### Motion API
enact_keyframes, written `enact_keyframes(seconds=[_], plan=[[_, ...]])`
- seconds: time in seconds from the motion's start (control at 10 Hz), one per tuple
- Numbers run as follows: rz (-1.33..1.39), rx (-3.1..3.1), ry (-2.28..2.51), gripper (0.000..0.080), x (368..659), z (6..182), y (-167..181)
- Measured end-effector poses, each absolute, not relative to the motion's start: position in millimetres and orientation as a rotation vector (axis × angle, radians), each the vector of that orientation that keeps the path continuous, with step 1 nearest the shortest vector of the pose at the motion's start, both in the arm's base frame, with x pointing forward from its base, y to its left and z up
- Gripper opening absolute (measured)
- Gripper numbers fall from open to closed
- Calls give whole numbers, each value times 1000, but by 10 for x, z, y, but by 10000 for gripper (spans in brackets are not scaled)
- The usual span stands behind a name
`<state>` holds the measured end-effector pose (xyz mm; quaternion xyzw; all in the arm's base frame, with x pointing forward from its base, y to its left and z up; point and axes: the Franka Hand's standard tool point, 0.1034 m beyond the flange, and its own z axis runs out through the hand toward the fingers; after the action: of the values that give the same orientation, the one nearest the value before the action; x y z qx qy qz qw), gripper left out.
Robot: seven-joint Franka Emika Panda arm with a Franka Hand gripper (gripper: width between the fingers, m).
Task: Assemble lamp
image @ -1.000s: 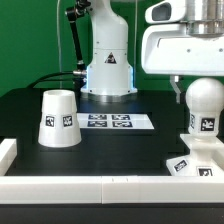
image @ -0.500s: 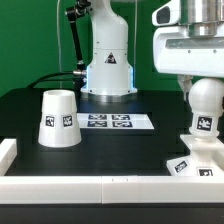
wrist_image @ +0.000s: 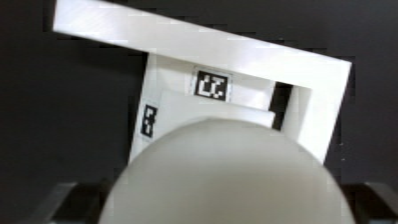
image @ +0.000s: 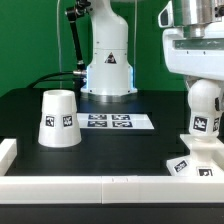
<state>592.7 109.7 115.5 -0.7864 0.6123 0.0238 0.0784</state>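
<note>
The exterior view shows the gripper (image: 198,78) right over the bulb (image: 203,108), which stands upright on the stepped base (image: 196,160) at that view's right. Only this view takes in the shade (image: 58,118), well apart at its left, near the marker board (image: 108,122). The wrist view looks down on the bulb's rounded head and the tagged base beneath, but neither view shows the fingers plainly, so I cannot tell whether they grip the bulb.

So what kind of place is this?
Probably a robot lab: a white robot pedestal stands at a black table that carries a marker board and tagged lamp parts like the shade.
</note>
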Motion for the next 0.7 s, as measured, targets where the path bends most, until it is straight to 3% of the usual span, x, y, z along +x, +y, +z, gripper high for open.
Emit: enact_keyframes(seconds=[0.1,0.2,0.7], plan=[[69,-2375,1805,675,5927,1154,1097],[63,-2414,1752,695,5927,1154,1094],[1,-2781,1097,699,5924,1146,1017]])
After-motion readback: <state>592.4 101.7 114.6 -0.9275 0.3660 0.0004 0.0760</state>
